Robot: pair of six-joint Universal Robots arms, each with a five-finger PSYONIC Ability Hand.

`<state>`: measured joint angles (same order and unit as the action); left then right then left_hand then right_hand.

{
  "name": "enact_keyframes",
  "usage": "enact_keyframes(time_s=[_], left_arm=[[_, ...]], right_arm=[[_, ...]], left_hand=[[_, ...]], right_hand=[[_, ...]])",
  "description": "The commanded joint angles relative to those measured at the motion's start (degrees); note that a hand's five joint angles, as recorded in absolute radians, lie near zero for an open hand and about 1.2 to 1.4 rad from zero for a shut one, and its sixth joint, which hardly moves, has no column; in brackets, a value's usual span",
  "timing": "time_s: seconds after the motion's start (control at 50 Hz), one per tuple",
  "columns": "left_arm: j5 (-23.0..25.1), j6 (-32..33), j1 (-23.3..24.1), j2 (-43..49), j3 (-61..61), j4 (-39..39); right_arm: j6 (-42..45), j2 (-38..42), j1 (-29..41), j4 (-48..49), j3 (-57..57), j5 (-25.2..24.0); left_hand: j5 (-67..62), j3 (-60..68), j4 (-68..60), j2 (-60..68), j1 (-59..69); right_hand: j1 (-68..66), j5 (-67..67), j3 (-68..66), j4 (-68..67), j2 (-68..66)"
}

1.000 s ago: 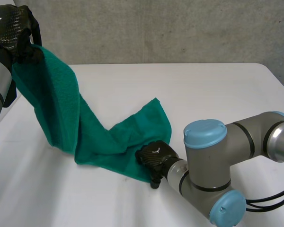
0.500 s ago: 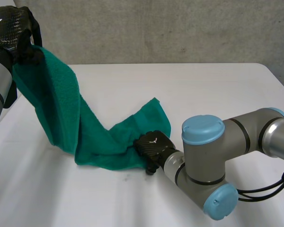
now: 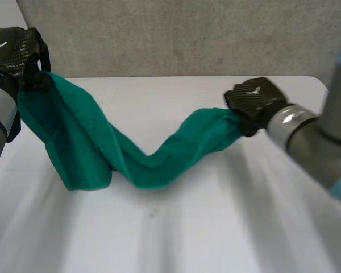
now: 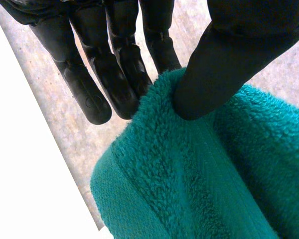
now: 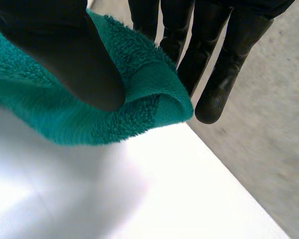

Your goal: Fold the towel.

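Note:
A green towel (image 3: 131, 153) stretches across the white table (image 3: 176, 227), sagging in the middle where it touches the tabletop. My left hand (image 3: 14, 54) holds one corner raised at the far left; in the left wrist view the thumb (image 4: 224, 69) pinches the towel (image 4: 204, 169) against the fingers (image 4: 114, 74). My right hand (image 3: 254, 102) holds the opposite end raised at the right. In the right wrist view its thumb (image 5: 65, 55) presses the towel's edge (image 5: 139, 94) against the fingers (image 5: 199, 55).
A grey wall (image 3: 187, 34) stands behind the table's far edge. Bare tabletop lies in front of the towel and to its right. My right arm (image 3: 318, 142) comes in from the right.
My right hand closed on the towel's near corner, then lifted it up and away to the right, stretching the towel out. The left hand stayed up with its corner.

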<state>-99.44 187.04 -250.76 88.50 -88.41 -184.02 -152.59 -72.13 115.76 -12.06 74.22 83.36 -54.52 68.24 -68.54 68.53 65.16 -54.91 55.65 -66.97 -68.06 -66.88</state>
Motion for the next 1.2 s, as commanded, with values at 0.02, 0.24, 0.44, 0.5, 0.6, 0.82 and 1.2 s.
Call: enact_keyframes(time_s=[0.02, 0.24, 0.44, 0.5, 0.6, 0.82, 1.2], left_arm=[[4.07, 3.75, -0.96, -0.09, -5.61, 2.08], [7.07, 21.34, -1.14, 10.53, -13.89, 5.34], [6.9, 26.53, -0.61, 18.19, 1.9, 4.64], [6.54, 26.36, -0.17, 19.51, 15.25, 3.93], [2.86, 25.22, -0.08, 21.18, 33.72, -3.26], [-2.69, 22.94, 0.27, 20.04, 28.84, -17.6], [2.5, 13.88, -0.44, 24.52, -4.21, -22.08]], right_arm=[[19.76, -8.81, -4.49, -18.24, 3.81, 1.89], [27.51, -4.27, -4.76, -21.6, 12.97, 3.3], [25.86, 5.24, -4.41, -18.45, -7.39, 6.02], [19.45, 6.47, -4.32, -12.04, -21.62, 5.93], [6.46, 7.27, -5.11, 5.77, -37.73, 5.85], [1.15, -0.64, -7.13, 21.29, -21.59, 3.21], [0.97, 1.81, -11.17, 21.56, 8.56, -6.19]], left_hand=[[-15.48, 11.76, -11.46, 11.47, 14.84], [-15.48, 11.76, -11.46, 11.47, 14.84], [-15.48, 11.76, -11.46, 11.47, 14.84], [-15.48, 11.76, -11.46, 11.47, 14.84], [-15.48, 11.76, -11.46, 11.47, 14.84], [-15.48, 11.76, -11.46, 11.47, 14.84], [-15.48, 11.76, -11.46, 11.47, 14.84]], right_hand=[[-25.09, 14.35, -13.03, -11.94, -13.12], [-25.09, 14.35, -13.03, -11.94, -13.12], [-25.09, 14.35, -13.03, -11.94, -13.12], [-25.09, 14.35, -13.03, -11.94, -13.12], [-25.09, 14.35, -13.03, -11.94, -13.12], [-25.09, 14.35, -13.03, -11.94, -13.12], [-25.09, 14.35, -13.03, -11.94, -13.12]])
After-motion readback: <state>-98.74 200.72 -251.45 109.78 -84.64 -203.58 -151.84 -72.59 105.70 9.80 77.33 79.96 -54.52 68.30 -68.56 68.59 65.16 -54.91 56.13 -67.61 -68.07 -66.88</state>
